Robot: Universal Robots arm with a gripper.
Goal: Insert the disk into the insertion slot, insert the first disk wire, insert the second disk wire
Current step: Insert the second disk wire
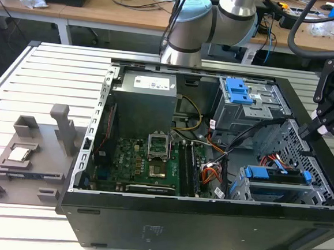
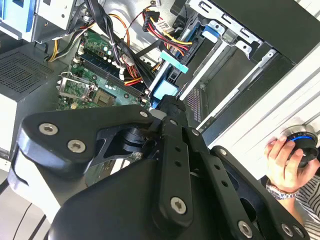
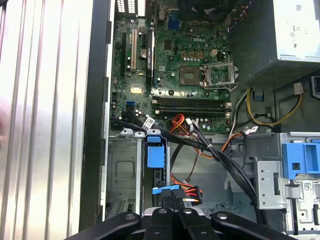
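**Blue-framed disk seated in the cage, gripper above it**

Grey sheet metal forms the open computer case (image 1: 206, 221), which lies on its side on a white slatted desk (image 1: 20, 78). In the exterior view, the disk (image 1: 279, 175) sits in the insertion slot (image 1: 248, 192), in the case corner nearest the exterior view's right. The blue carrier edges show at both ends of the disk. The black gripper (image 1: 322, 128) hangs over the same end of the case, just above the slot and apart from the disk. A ribbed blue latch (image 1: 239, 90) tops a taller metal box further back in the case. The power supply (image 1: 142, 103) and the green motherboard (image 1: 146, 164) fill the rest of the case. A grey fixture (image 1: 28, 154) lies on the desk outside the case.

In the second wrist view, the gripper (image 2: 167, 102) points towards the disk (image 2: 167, 85) in the case. Red and orange wires (image 2: 160, 30) bunch beside the disk. Outside the case, a person's hand (image 2: 282, 160) grips a round black and blue knob (image 2: 301, 145).

In the first wrist view, the fingers (image 3: 161, 220) are pressed together with nothing between them. The disk (image 3: 155, 152) rests in the insertion slot (image 3: 122, 170) at the case wall. Dark and red cables (image 3: 187, 190) reach its end near the gripper (image 3: 172, 217).
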